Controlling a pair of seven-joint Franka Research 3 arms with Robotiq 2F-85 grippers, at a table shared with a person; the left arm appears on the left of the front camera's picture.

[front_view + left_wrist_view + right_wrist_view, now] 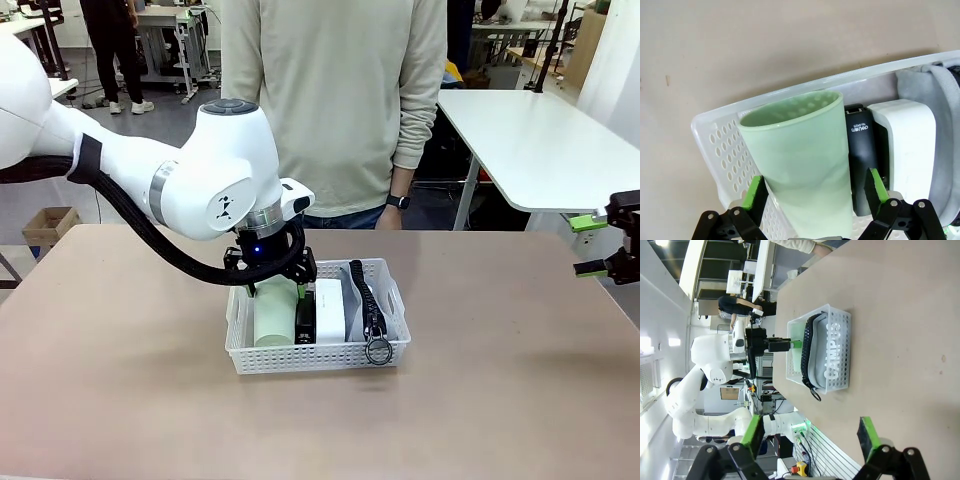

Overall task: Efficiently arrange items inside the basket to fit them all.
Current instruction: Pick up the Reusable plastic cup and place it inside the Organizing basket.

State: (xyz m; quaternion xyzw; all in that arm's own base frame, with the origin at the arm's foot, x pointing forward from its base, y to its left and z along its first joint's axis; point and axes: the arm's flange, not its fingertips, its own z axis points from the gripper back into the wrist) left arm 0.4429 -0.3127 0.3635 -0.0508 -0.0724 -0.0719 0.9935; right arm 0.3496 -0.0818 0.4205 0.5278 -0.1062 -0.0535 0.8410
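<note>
Left gripper (815, 192), jaws spread around pale green cup (802, 165) lying in basket (715, 145); lifting off could drag it against black stapler (862, 150).

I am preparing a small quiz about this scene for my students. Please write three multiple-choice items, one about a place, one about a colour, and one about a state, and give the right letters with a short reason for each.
1. Where does the stapler lie in the basket?
A. between the cup and the white box
B. outside the basket, on the table
C. on top of the pouch

2. What colour is the cup?
A. red
B. pale green
C. black

3. How is the right gripper?
A. shut on the pouch
B. shut on the white box
C. open, holding nothing

Answers:
1 A: in the left wrist view the stapler sits between the cup and the white box.
2 B: the cup is pale green in the front and left wrist views.
3 C: its fingers stand apart over the bare table, far from the basket, where the pouch lies.
</note>
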